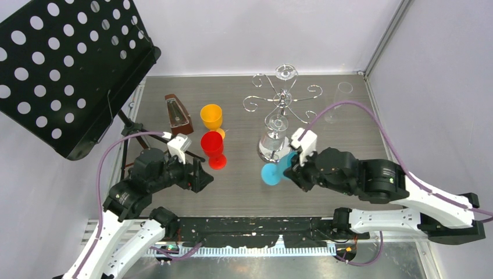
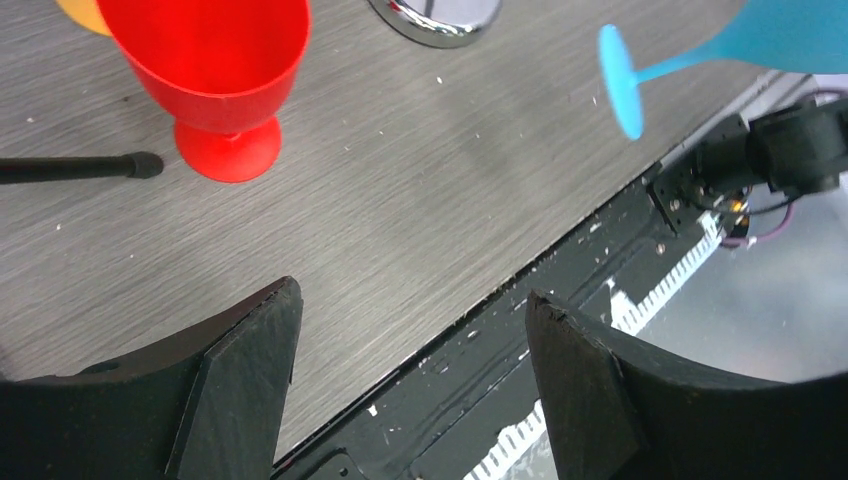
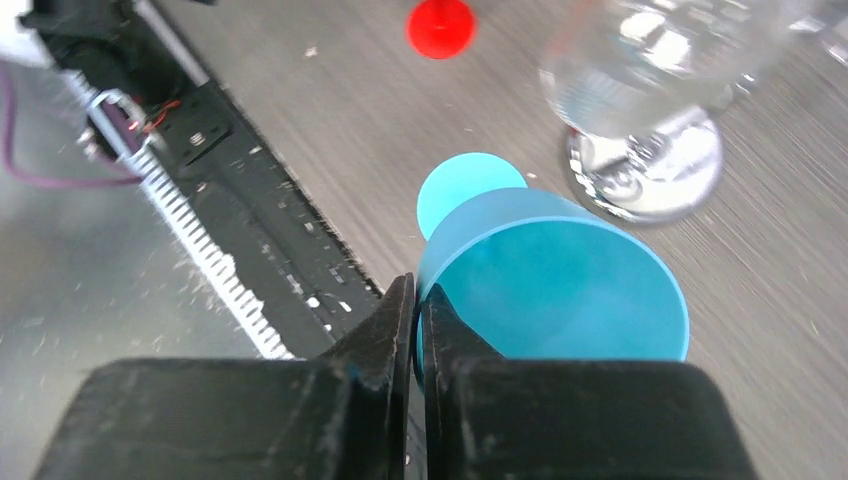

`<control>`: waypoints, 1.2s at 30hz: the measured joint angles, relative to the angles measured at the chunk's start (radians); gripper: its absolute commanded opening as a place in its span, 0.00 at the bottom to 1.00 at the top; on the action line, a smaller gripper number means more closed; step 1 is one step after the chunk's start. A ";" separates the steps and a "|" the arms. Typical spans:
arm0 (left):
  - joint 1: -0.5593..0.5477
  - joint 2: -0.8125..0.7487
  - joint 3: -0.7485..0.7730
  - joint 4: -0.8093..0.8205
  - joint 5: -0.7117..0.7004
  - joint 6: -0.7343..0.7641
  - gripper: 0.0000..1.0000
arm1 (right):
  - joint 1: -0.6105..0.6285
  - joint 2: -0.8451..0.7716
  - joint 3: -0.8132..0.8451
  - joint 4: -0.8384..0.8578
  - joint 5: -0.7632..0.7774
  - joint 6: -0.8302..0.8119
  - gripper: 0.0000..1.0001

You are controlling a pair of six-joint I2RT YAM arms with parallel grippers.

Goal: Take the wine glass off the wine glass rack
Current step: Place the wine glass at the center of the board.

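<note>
The chrome wine glass rack (image 1: 283,99) stands at the back centre on its mirrored base (image 3: 650,175). A clear wine glass (image 1: 278,125) hangs from its near arm, and another (image 1: 286,72) from the far arm. My right gripper (image 3: 415,285) is shut on the rim of a blue wine glass (image 3: 560,290). That blue glass (image 1: 273,171) is held tilted on its side above the table just in front of the rack, foot pointing left. My left gripper (image 2: 412,300) is open and holds nothing, near the table's front edge. It is just in front of a red goblet (image 2: 215,70) that stands upright.
An orange goblet (image 1: 211,116) stands behind the red goblet (image 1: 213,145), with a wooden metronome (image 1: 178,114) to their left. A black perforated music stand (image 1: 64,64) overhangs the left side, one leg (image 2: 70,168) on the table. A tall clear glass (image 1: 340,102) stands at the back right.
</note>
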 measured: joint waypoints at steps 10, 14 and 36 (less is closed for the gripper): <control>0.101 0.003 -0.001 0.031 0.024 -0.046 0.79 | -0.248 -0.086 0.010 -0.158 0.227 0.146 0.05; 0.103 -0.021 -0.001 0.031 0.023 -0.045 0.79 | -0.446 -0.059 0.010 -0.144 0.208 0.130 0.05; 0.103 -0.124 -0.066 0.053 -0.006 -0.047 0.79 | -1.236 0.349 0.043 0.069 -0.077 -0.007 0.05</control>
